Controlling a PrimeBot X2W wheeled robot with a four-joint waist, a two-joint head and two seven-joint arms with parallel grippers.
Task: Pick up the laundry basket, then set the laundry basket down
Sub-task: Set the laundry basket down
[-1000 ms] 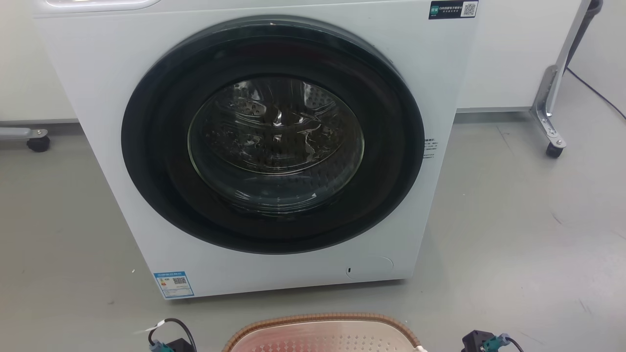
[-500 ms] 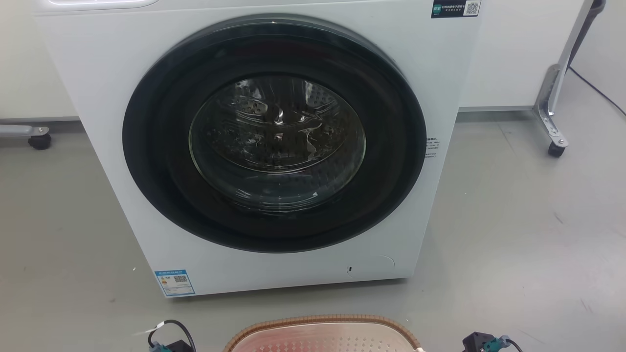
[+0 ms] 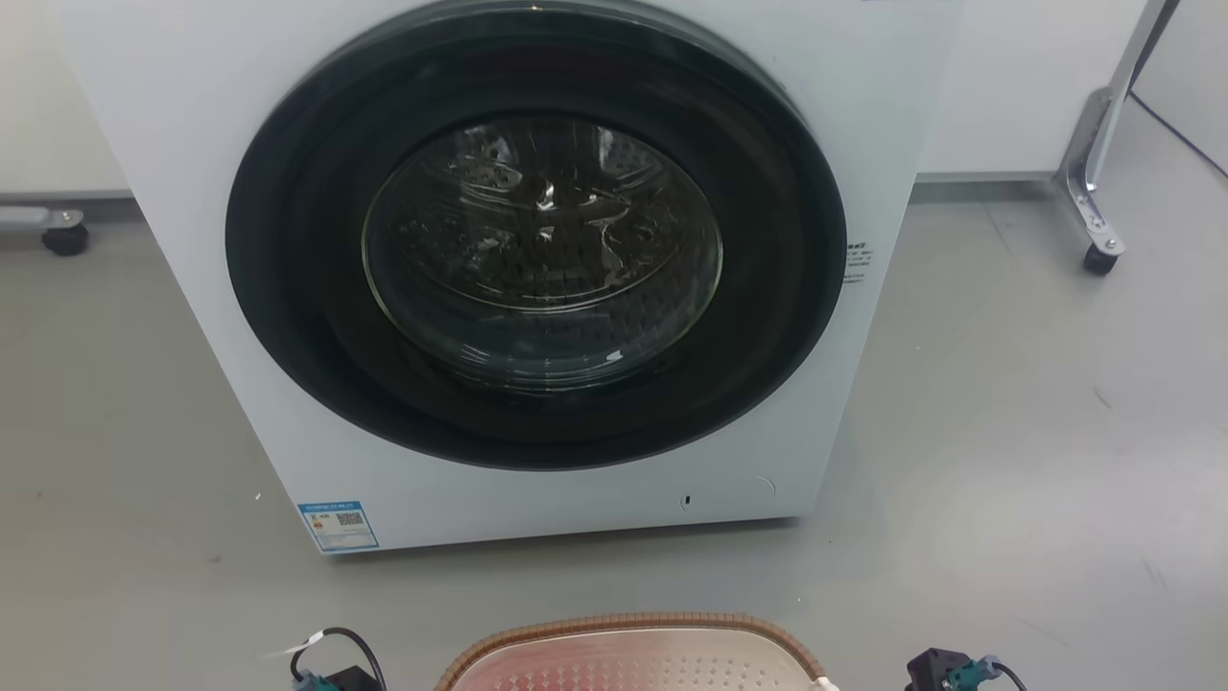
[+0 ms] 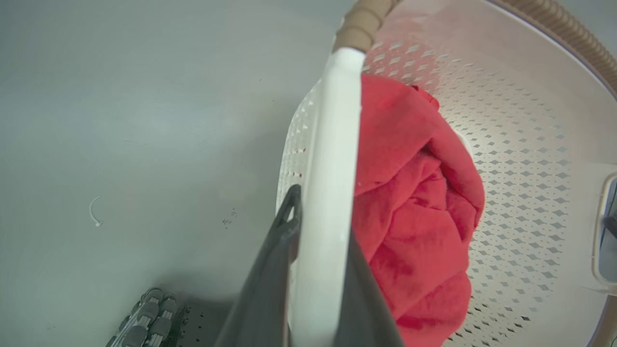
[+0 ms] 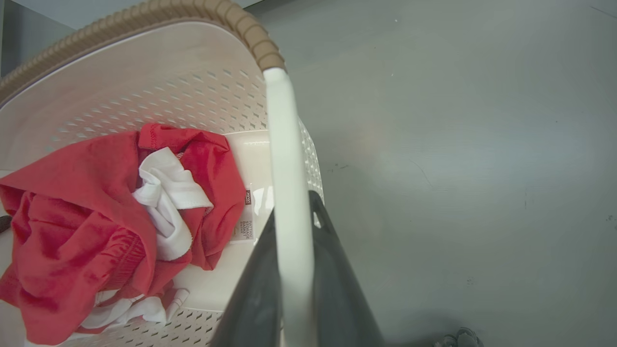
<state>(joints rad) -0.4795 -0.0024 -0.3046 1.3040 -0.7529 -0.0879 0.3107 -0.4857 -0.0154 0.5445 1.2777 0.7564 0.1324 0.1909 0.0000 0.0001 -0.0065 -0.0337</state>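
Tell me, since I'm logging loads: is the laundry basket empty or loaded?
Loaded: crumpled red clothing and a white piece lie inside the laundry basket.

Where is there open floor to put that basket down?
The widest bare floor lies right of the washing machine, out to the wheeled metal stand. Another open patch lies left of the machine, before the castor. The strip between the laundry basket and the machine's front is tighter. Red clothes crowd the basket itself.

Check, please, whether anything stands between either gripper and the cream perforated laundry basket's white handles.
Nothing visible does: the left gripper clamps one white handle of the cream perforated laundry basket, and the right gripper clamps the other handle.
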